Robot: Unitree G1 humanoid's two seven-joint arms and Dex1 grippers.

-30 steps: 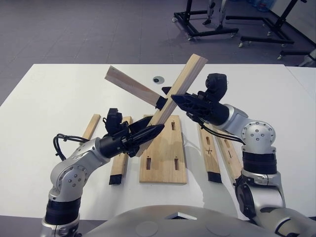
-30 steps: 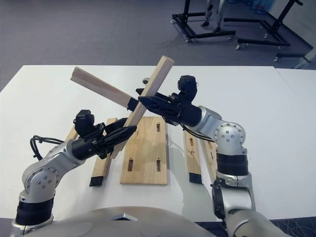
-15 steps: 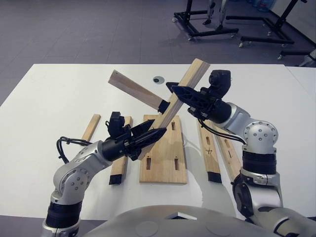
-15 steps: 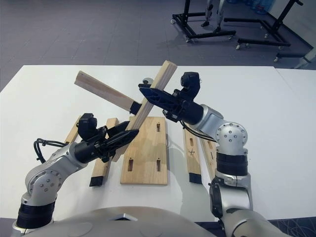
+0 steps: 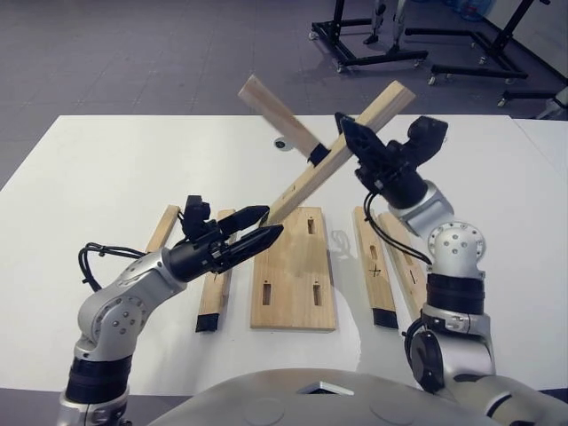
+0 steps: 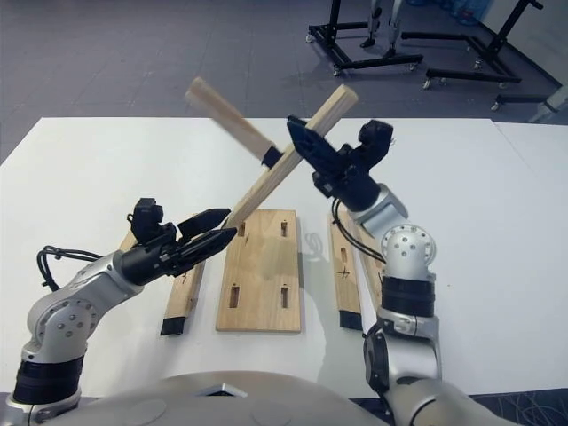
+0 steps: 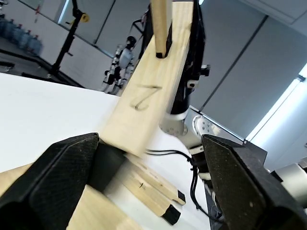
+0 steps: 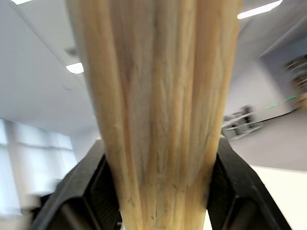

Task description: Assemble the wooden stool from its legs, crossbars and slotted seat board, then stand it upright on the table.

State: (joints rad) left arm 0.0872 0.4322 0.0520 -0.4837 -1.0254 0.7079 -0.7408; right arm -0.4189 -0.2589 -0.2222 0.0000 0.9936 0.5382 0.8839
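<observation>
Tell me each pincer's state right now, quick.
Left pincer: open, around the lower end of the wooden leg.
Right pincer: closed on that leg, holding it tilted.

Seat board (image 5: 293, 275) lies on the table (image 5: 106, 169); loose legs (image 5: 216, 288) lie at its nine and three o'clock, with the crossed pair (image 5: 302, 185) above twelve.

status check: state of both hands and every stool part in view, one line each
Left hand: open, leg's lower end between its fingers.
Right hand: shut on the leg.
Leg: tilted, held up by the right hand.
Crossbar: plugged into the leg's slot.
Seat board: flat on the table, visible slots empty.
Left loose pieces: lying flat.
Right loose pieces: lying flat.
</observation>
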